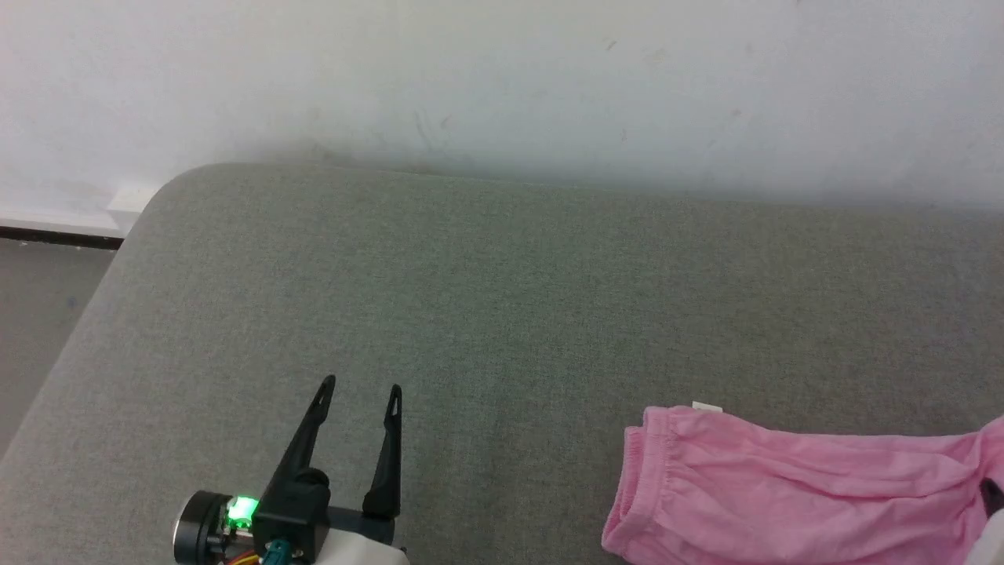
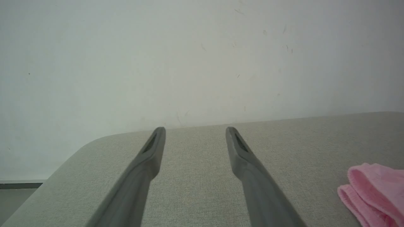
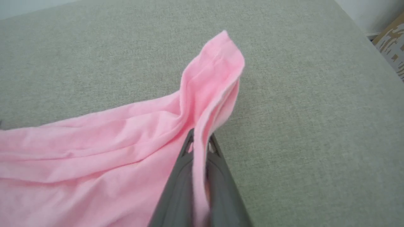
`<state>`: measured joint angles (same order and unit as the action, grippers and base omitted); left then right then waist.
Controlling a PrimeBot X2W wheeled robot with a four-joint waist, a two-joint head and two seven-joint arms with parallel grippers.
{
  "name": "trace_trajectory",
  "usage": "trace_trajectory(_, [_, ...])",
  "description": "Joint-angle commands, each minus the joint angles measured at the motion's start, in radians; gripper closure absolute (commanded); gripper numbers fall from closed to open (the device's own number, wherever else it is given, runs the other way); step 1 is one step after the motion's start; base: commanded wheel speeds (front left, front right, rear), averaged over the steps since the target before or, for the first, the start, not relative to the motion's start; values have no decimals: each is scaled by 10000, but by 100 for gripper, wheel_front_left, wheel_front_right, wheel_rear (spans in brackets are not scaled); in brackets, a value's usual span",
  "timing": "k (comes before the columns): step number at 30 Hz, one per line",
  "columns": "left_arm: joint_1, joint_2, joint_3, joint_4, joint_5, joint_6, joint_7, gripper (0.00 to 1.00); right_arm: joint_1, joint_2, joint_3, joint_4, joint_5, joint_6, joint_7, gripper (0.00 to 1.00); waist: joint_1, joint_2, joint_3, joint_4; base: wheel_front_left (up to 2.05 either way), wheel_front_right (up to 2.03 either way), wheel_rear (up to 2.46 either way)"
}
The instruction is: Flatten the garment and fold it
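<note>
The garment (image 1: 784,486), thin light pink shorts, is lying rumpled at the near right of the grey padded surface (image 1: 502,314). Its gathered waistband (image 1: 637,486) is facing left, with a white label (image 1: 706,406) peeking out. One end fold is standing up, pinched in the right gripper (image 3: 201,140).

Light diffuse, even, moderately bright; no glare. Head view: soft shadow band on wall (image 1: 502,94) along tabletop (image 1: 502,298) far edge. Left wrist view: pale, low contrast; left tool (image 2: 195,130) soft near lens. Right wrist view: right tool (image 3: 201,138) blurred, garment (image 3: 94,142) folds sharp.
</note>
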<state>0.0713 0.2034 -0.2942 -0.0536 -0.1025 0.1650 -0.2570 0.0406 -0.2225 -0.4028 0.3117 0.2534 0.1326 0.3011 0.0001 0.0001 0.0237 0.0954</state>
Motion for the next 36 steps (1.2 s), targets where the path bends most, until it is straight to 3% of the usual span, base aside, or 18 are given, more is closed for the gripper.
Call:
trace_trajectory(1, [125,-61,69,28,79,-104,-47,0,-20,129,161,-304,145,-19,117,100,-1,-1,-98,-44,0,0,0])
trace_trajectory(10, [346,-216,259,79,176,-420,-47,0,714,1218,1973,-3283,1300,-19,1488,100,-1,-1,-440,68,0,0,0])
trace_trajectory(15, [369,-290,361,53,246,-564,-47,0,834,1624,3135,-4273,1873,-19,1931,100,-1,-1,-476,265,0,0,0])
trace_trajectory(24, [379,-427,414,157,353,-797,-47,0,493,1719,4521,-3722,2749,-19,1189,100,-1,-1,-458,691,0,0,0])
trace_trajectory(29, [350,-492,452,183,420,-903,-47,0,212,1721,5048,-2411,2508,-19,613,100,-1,-1,-362,901,0,0,0])
trace_trajectory(31, [338,-519,463,210,448,-935,-47,0,16,1721,5291,-1810,2043,-19,405,0,-1,-1,-308,967,0,0,0])
trace_trajectory(36, [282,-597,485,295,494,-1007,-47,0,-299,1722,6330,-886,1415,-19,172,0,-1,-1,-286,1060,0,0,0])
